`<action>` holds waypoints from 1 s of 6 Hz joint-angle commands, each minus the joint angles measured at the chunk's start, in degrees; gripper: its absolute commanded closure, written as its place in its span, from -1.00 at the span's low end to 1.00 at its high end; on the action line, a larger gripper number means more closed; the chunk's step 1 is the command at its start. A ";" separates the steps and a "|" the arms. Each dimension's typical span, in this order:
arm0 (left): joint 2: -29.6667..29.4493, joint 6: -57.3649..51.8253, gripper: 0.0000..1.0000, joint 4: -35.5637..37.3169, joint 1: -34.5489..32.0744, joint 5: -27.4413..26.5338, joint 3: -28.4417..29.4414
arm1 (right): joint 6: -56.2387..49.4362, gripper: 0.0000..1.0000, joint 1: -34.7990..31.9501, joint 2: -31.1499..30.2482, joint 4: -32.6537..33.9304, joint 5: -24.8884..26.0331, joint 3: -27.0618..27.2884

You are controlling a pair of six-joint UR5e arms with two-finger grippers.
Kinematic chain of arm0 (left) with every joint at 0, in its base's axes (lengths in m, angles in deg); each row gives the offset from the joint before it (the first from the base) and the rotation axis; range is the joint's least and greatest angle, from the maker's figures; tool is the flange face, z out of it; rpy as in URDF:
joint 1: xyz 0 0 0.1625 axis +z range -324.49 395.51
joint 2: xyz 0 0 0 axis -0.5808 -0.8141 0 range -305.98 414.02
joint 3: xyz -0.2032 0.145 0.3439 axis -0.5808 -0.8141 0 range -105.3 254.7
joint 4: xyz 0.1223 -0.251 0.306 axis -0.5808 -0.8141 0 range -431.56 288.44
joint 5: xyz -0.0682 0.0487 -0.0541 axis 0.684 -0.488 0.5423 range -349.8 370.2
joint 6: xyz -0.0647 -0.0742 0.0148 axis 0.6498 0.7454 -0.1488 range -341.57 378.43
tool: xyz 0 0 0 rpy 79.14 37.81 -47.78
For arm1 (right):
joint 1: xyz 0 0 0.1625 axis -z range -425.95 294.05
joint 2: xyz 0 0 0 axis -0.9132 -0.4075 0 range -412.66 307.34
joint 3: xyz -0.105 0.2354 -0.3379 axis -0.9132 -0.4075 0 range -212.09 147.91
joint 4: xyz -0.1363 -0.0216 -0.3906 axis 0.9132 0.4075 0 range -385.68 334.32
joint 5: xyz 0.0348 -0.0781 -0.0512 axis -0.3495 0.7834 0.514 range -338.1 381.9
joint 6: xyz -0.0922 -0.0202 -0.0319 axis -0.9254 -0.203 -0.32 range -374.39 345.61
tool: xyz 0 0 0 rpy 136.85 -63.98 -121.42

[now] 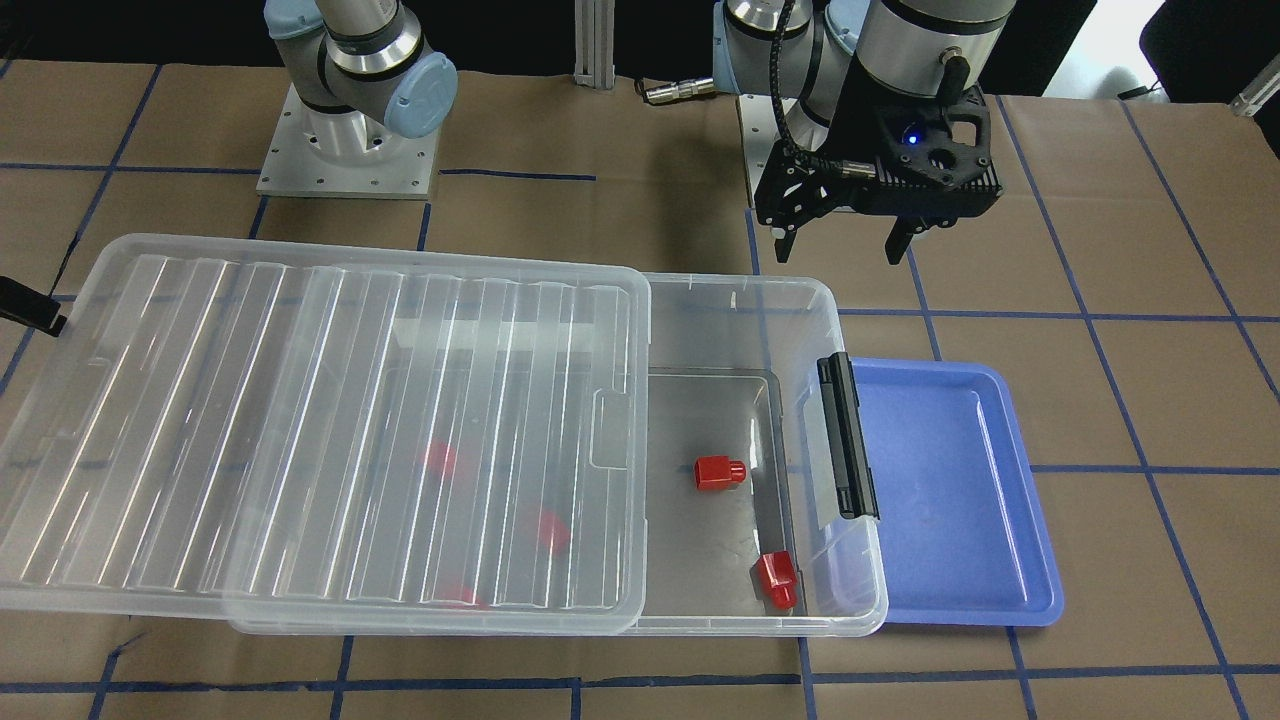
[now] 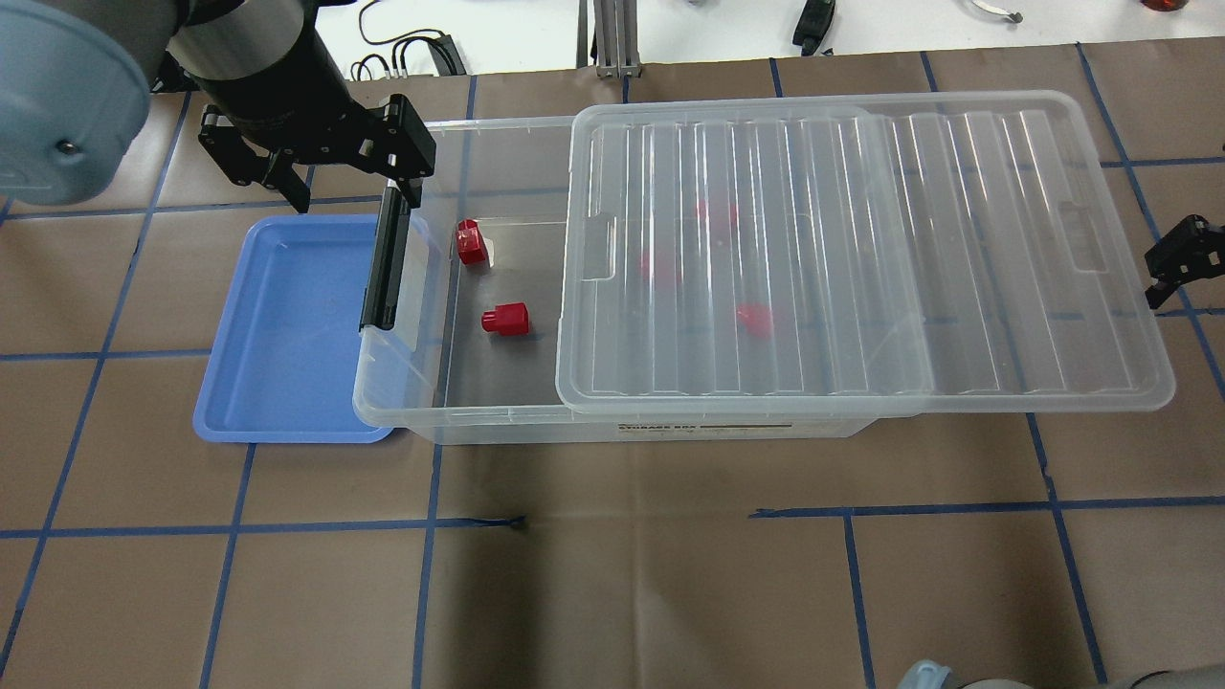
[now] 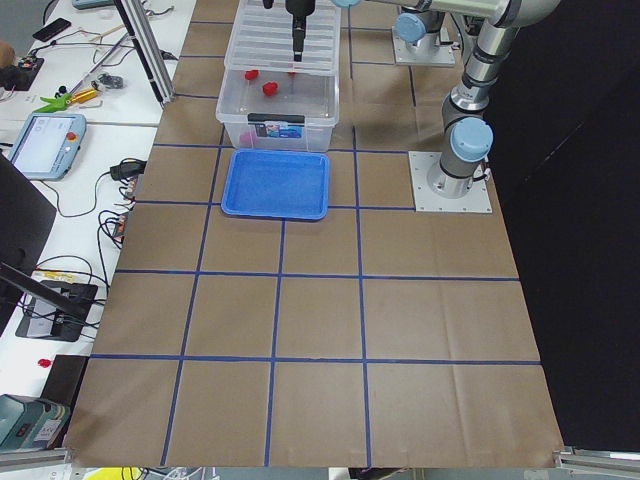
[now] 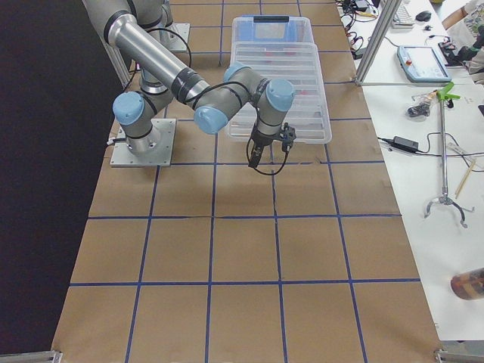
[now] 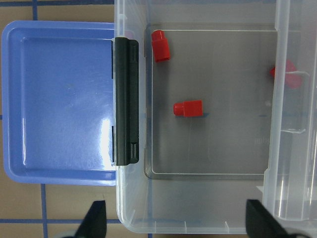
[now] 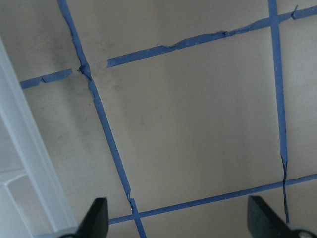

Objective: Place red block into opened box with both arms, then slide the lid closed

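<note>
The clear box [image 1: 860, 590] [image 2: 407, 411] lies on the table with its black latch bar [image 1: 848, 435] toward the blue tray. The ridged lid [image 1: 320, 430] [image 2: 861, 249] covers most of it, shifted toward my right side, so the latch end stands open. Two red blocks [image 1: 720, 472] [image 1: 777, 580] lie in the open part, and others show blurred under the lid [image 2: 756, 319]. My left gripper [image 1: 840, 245] [image 5: 178, 223] hangs open and empty above the open end. My right gripper [image 2: 1172, 273] [image 6: 178, 218] is open over bare table just past the lid's far end.
An empty blue tray [image 1: 960, 500] [image 2: 287, 325] lies against the box's latch end. Brown paper with blue tape lines [image 6: 104, 124] covers the table. Both arm bases [image 1: 345, 150] stand at the table's robot side. Cables and tools lie on the side benches [image 3: 60, 130].
</note>
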 commanded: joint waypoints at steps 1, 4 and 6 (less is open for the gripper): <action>0.18 -0.01 -0.96 0.00 0.00 0.00 0.00 | 0.68 -1.00 -1.24 -0.18 0.00 -1.34 0.16; 0.18 -0.01 -0.96 0.00 0.09 0.00 0.00 | 0.68 -1.00 -4.40 -0.26 0.00 -1.35 0.16; 0.18 -0.09 -0.96 0.00 0.35 0.00 0.09 | 5.23 -1.00 -7.38 -0.35 -0.08 -1.44 0.25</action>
